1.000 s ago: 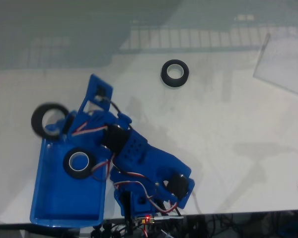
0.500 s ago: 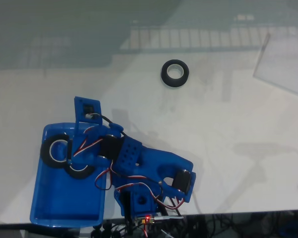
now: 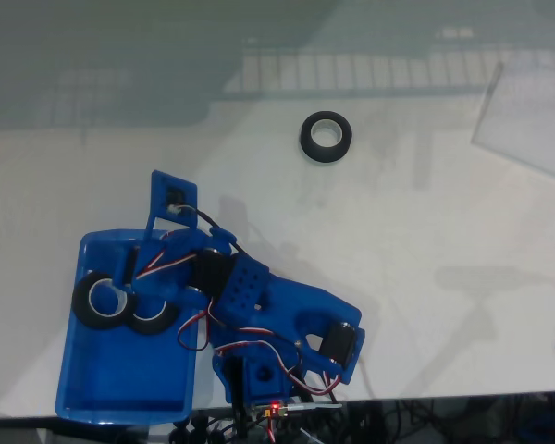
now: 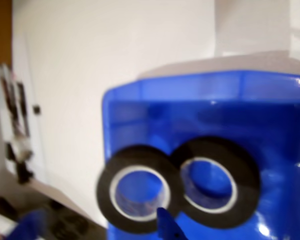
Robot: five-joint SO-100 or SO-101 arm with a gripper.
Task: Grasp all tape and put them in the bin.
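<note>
In the bin [image 3: 120,384] two tape rolls [image 3: 100,301] lie touching, a third [image 3: 326,137] on the table [image 3: 425,231]; the gripper [image 3: 129,277] is apart.

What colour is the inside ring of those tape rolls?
Pale whitish, inside black rolls; the wrist view shows it best.

In the fixed view, the bin [image 3: 120,379] sits on the tabletop [image 3: 416,231] at the lower left, with the arm [image 3: 259,305] just to its right and reaching over its upper part. Two tape rolls lie inside the bin, side by side and touching: one [image 3: 99,301] against the left wall, the other [image 3: 153,314] to its right, partly under the arm. A third tape roll [image 3: 326,137] lies on the tabletop well apart, up and to the right of the bin.
</note>
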